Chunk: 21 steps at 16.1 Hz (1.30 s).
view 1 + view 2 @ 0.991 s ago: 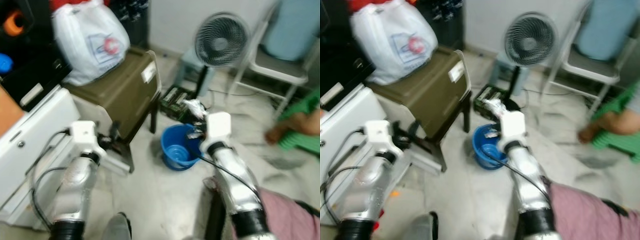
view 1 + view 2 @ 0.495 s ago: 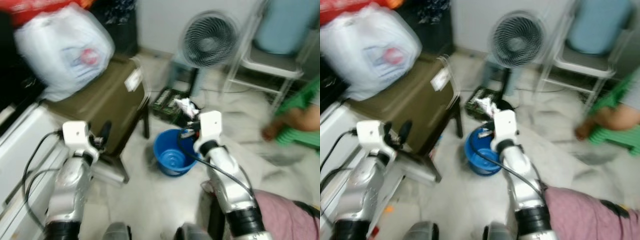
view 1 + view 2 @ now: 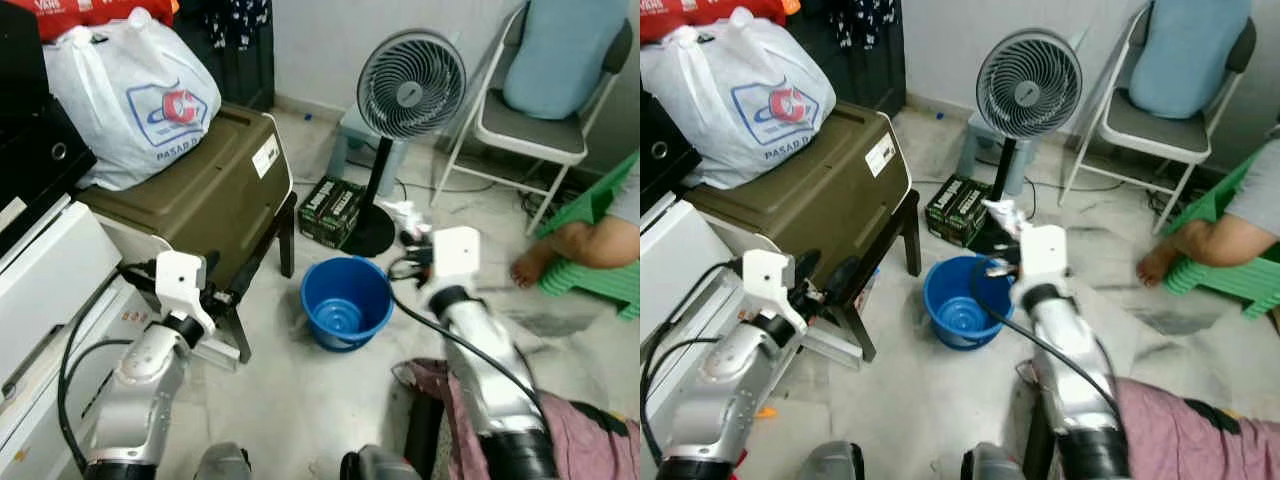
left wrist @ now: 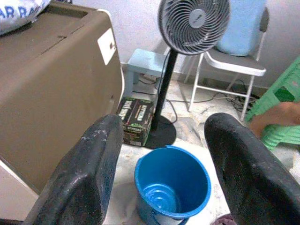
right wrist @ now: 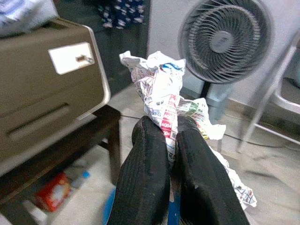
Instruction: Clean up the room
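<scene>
— What was the right gripper (image 5: 168,140) doing?

— Its two long black fingers (image 5: 143,173) were pinched together on a crumpled wad of printed paper (image 5: 161,89), which stuck out beyond the fingertips. Seen from the head, the gripper (image 3: 1002,268) stood to the right of the one blue plastic bucket (image 3: 962,300) on the floor, and the paper (image 3: 1002,213) showed just above the white wrist block.

— Which way did the paper run?

— Its long axis followed the fingers, away from the wrist, roughly toward the fan (image 3: 1028,83). It was wrinkled, pale, with red and green print, and a loose tail hung down beside the fingers.

— And the left gripper (image 4: 164,173)?

— Spread wide, holding nothing. Between its two matte, scuffed black fingers (image 4: 86,173) the round, smooth bucket could be seen, mouth up, ridged rings inside its bottom.

— What else stood around?

— One round-grilled pedestal fan on a black disc base, one dark green carton (image 3: 333,208) beside that base, one olive-brown boxy cabinet (image 3: 200,195) with a white plastic bag (image 3: 135,95) on top, one folding chair (image 3: 530,130) with a pale blue cushion. A person's bare foot (image 3: 525,270) rested by a green plastic stool (image 3: 590,275).
</scene>
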### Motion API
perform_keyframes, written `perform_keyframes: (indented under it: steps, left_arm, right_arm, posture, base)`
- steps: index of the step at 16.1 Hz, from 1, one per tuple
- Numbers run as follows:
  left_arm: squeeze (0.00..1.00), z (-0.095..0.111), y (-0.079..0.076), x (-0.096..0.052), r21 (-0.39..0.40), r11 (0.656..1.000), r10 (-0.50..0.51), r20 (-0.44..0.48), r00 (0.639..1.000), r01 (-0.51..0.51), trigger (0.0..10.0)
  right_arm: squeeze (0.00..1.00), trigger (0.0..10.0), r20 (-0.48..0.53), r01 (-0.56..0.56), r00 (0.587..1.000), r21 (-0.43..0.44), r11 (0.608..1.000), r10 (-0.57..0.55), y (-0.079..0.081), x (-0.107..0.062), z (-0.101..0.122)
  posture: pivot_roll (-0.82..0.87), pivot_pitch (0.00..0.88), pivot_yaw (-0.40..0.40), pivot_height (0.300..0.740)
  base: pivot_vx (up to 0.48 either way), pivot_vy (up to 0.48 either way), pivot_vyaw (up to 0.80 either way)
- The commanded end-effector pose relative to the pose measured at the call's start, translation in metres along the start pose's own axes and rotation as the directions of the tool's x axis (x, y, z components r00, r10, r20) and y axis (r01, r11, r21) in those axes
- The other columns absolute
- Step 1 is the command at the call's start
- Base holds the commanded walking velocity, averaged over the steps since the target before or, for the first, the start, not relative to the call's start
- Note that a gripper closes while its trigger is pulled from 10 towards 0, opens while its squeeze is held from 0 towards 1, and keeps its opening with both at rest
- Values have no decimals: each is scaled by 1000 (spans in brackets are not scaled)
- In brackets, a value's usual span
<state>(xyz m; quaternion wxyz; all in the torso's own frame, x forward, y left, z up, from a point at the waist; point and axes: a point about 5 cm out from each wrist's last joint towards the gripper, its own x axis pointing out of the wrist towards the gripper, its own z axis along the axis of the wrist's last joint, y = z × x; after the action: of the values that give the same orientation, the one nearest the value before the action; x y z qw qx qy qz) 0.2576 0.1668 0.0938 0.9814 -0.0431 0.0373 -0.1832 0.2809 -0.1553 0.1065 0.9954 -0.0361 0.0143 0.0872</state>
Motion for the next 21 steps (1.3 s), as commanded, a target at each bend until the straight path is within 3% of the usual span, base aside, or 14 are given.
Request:
perform_keyframes:
  steps: [1,5,8,12,21]
  left_arm:
    - [0,4,0,-2,20,1000,-9,6,1000,9,10000]
    - [0,5,-8,-6,0,1000,-26,10,1000,26,10000]
    - [0,4,-15,-3,-23,999,-46,18,999,46,10000]
    - [0,7,-14,-3,-34,998,-43,40,998,44,10000]
    - [0,5,-15,-3,-47,998,-48,28,998,49,10000]
  right_arm:
    - [0,10000,-19,59,998,-8,998,-60,-15,-9,-2]
    - [0,10000,-48,79,996,-1,997,-79,-18,-19,-7]
    - [0,10000,-35,60,998,6,998,-60,-10,-10,-4]
    - [0,10000,-26,34,999,-4,999,-34,-7,-7,-2]
    - [0,10000,-21,22,1000,-5,1000,-22,-2,-4,-1]
  posture:
    - [-8,108,-62,740]
    - [-22,109,-64,740]
    - [-23,101,-65,740]
    - [-18,99,-67,740]
    - [-13,95,-62,740]
  base:
    - [0,0,0]
    - [0,0,-400]
    - [0,0,-733]
    - [0,0,0]
    - [296,0,0]
